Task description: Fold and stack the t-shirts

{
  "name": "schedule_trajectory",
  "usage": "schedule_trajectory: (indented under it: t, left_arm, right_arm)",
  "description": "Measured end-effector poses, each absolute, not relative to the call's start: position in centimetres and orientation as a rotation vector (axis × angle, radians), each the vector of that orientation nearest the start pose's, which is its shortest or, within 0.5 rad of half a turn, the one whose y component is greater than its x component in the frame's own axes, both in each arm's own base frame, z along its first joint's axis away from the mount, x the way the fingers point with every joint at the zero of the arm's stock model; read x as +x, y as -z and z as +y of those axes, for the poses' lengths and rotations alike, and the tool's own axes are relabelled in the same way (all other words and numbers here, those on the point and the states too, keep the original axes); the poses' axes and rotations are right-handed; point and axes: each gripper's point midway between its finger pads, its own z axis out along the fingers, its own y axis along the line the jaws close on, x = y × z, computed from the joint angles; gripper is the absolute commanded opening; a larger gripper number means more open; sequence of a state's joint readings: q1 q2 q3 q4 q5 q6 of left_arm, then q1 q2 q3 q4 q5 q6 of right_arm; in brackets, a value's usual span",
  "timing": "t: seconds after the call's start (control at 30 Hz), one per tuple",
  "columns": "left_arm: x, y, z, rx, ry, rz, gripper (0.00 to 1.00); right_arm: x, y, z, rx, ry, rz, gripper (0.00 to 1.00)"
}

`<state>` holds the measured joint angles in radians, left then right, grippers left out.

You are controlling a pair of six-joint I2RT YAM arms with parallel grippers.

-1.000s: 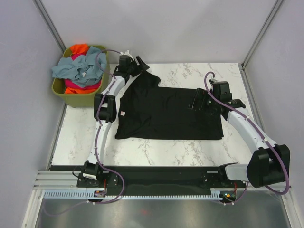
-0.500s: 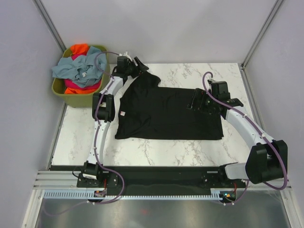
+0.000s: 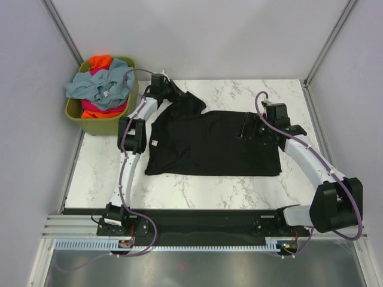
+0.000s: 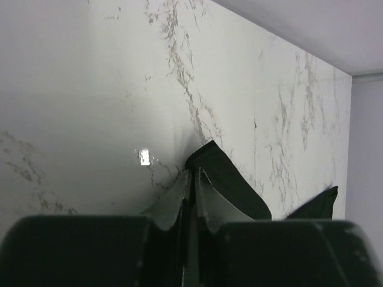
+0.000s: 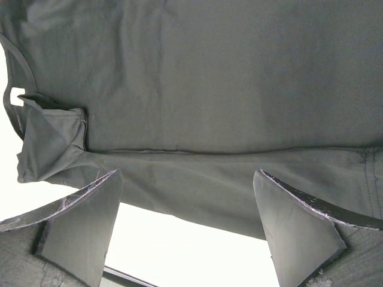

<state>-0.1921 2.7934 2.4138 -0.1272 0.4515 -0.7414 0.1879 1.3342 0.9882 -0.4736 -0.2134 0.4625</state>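
Spreading across the counter (image 3: 197, 186), the black t-shirt (image 3: 209, 146) is seen from above with its far-left sleeve now bunched up at the left pincer (image 3: 175, 91). The other t-shirts (image 3: 99, 86) are heaped in the basket (image 3: 90, 124). From the left wrist, that pincer (image 4: 192, 179), wide a second ago, is shown narrowed onto black cloth. From the right wrist, the right pincer (image 5: 187, 206) is held wide over the shirt's edge, gripping nothing. With the sleeve gripped, the first fold is judged ready to be started.

Bright, even light, soft shadows; one glare spot on the marble table (image 4: 90, 89).
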Motion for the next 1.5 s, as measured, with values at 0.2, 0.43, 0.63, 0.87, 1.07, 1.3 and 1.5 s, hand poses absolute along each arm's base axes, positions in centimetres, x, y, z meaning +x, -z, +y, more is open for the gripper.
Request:
schedule_trajectory:
  t: [0.2,0.43,0.63,0.87,1.07,1.3,1.5]
  left_arm:
    - [66.1,-3.1,-23.5,-0.304,1.036,2.175,0.02]
    - [65.1,-3.1,-23.7,-0.285,1.078,2.196,0.02]
    - [63.3,-4.5,-22.8,-0.301,1.083,2.241,0.02]
    - [62.3,-10.2,-21.6,-0.250,1.063,2.196,0.02]
    - [61.9,-11.7,-21.5,-0.206,1.064,2.177,0.02]
    - [61.4,-11.0,-21.5,-0.204,1.069,2.201,0.02]
    - [61.2,-10.5,-21.1,-0.208,1.069,2.212,0.02]
  right_arm:
    - [33.1,-13.5,11.7,0.226,-0.535,2.437,0.98]
    - [35.3,-11.5,9.6,0.331,-0.446,2.431,0.98]
    - [42.4,-11.0,3.9,0.556,-0.329,2.352,0.89]
    - [47.3,-7.6,-3.3,0.738,-0.196,2.327,0.81]
    - [50.4,-4.0,-5.2,0.744,-0.118,2.372,0.80]
    - [53.4,-3.4,-5.4,0.712,-0.119,2.355,0.67]
    - [54.2,-3.1,-5.4,0.705,-0.128,2.344,0.59]
